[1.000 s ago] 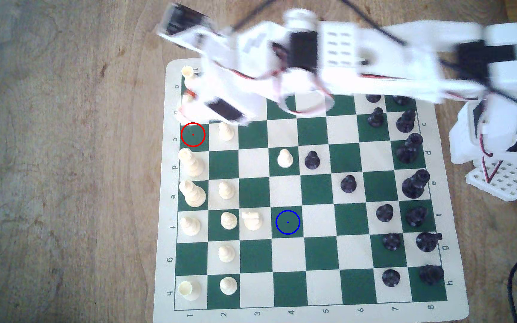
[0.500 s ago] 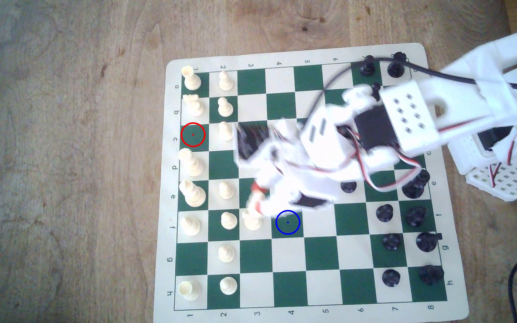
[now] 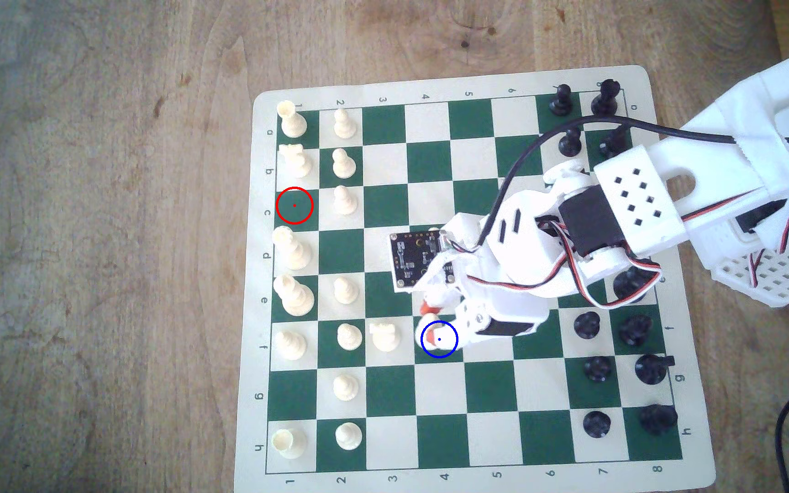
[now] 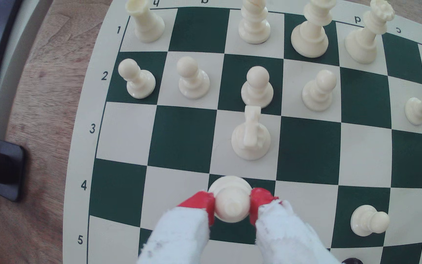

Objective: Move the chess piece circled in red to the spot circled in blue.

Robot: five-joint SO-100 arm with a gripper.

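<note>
Cream bishop (image 4: 231,200) pinched in the tool (image 4: 231,207) over the blue-ringed square (image 3: 445,353).

Red-tipped fingers (image 4: 199,203) pressed against both sides of the bishop's rounded head, wide base just above or on the dark green square; contact with the board (image 3: 478,388) cannot be told. In the exterior view, bishop inside the blue ring on row f, column 4, just right of the cream knight (image 3: 384,335). Red-ringed green square (image 3: 294,205) well apart, far left on row c. Board flat on the wooden surface (image 3: 98,237).
</note>
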